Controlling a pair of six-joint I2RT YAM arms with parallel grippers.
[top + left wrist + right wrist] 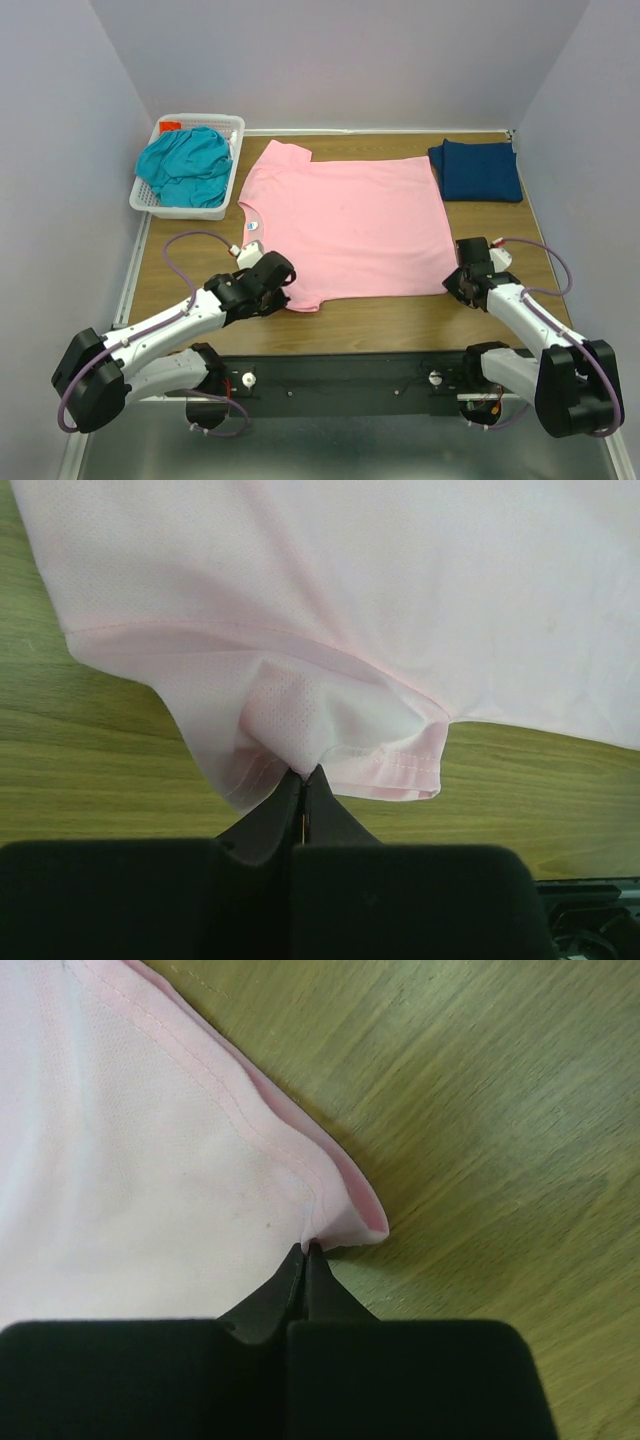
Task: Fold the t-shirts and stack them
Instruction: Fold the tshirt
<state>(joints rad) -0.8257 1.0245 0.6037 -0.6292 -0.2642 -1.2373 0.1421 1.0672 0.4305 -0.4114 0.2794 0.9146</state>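
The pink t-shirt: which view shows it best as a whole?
The top external view: the pink t-shirt lies spread out, almost entirely visible. The left wrist view shows only a sleeve hem pinched by the left gripper; the right wrist view only a hem corner in the right gripper.

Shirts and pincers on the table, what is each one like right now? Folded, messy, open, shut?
pink t-shirt, spread flat, unfolded, pinched at two near corners.
navy t-shirt, folded, lying at the far right.
teal t-shirt, crumpled in the basket.
basket, upright, holding the teal t-shirt.
left pincer, shut on the pink t-shirt's sleeve.
right pincer, shut on the pink t-shirt's hem corner.
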